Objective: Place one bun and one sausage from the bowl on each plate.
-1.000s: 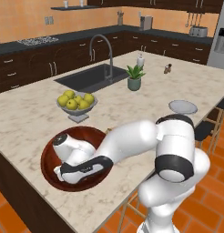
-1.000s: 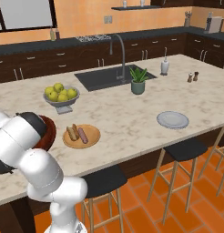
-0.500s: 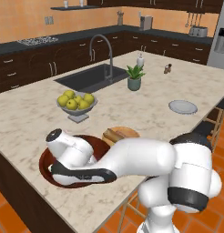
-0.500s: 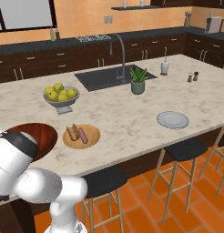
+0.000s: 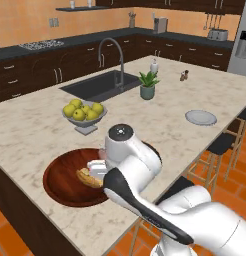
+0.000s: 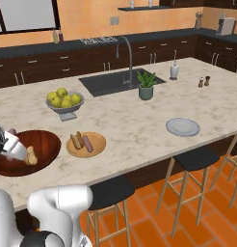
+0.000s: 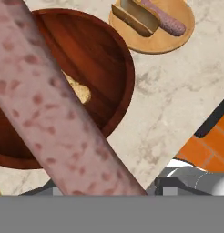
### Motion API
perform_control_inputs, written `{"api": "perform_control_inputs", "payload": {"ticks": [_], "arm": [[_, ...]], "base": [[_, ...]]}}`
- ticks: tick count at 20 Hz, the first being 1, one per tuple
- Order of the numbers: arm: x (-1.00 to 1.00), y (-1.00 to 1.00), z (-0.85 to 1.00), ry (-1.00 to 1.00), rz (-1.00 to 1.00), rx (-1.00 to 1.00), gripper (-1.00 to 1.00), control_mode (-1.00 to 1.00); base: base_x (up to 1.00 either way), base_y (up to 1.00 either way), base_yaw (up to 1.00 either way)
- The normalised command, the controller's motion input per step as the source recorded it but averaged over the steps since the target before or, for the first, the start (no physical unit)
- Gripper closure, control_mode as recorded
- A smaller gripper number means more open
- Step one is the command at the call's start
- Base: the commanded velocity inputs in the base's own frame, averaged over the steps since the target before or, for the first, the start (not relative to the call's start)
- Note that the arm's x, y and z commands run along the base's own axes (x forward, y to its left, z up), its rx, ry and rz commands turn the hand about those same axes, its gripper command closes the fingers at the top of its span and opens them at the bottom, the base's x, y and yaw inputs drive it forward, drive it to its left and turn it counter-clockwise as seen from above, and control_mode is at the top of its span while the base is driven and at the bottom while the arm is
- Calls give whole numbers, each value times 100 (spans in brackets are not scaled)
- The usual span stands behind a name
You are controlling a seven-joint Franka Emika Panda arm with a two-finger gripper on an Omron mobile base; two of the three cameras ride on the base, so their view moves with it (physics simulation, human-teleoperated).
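Fingers (image 6: 19, 151) seemingly pinching sausage (image 7: 54, 104), held just above bowl (image 7: 111, 54), one bun (image 7: 79, 93) inside. Could slip from slantwise grip and roll across surface (image 5: 160, 125) during long carry to grey plate (image 5: 201, 117); could land by mistake on already-filled tan plate (image 7: 177, 41).

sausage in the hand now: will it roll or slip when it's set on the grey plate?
Probably rolls: the sausage is a smooth round cylinder, and the grey plate looks flat with little rim. It looks stiff, staying straight across the hand view. Its smooth skin could slip; best set down low.
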Motion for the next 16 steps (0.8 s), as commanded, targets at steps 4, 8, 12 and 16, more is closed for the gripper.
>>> {"api": "perform_control_inputs", "payload": {"ticks": [4,8,12,16], "arm": [[-77,-80,35,-27,-4,19,100,-100],[-9,-15,0,0,0,0,100,100],[0,0,0,0,0,0,100,100],[0,0,0,0,0,0,100,100]], "base": [[0,0,0],[-18,-25,0],[-61,-100,0],[-14,-100,-1]]}}
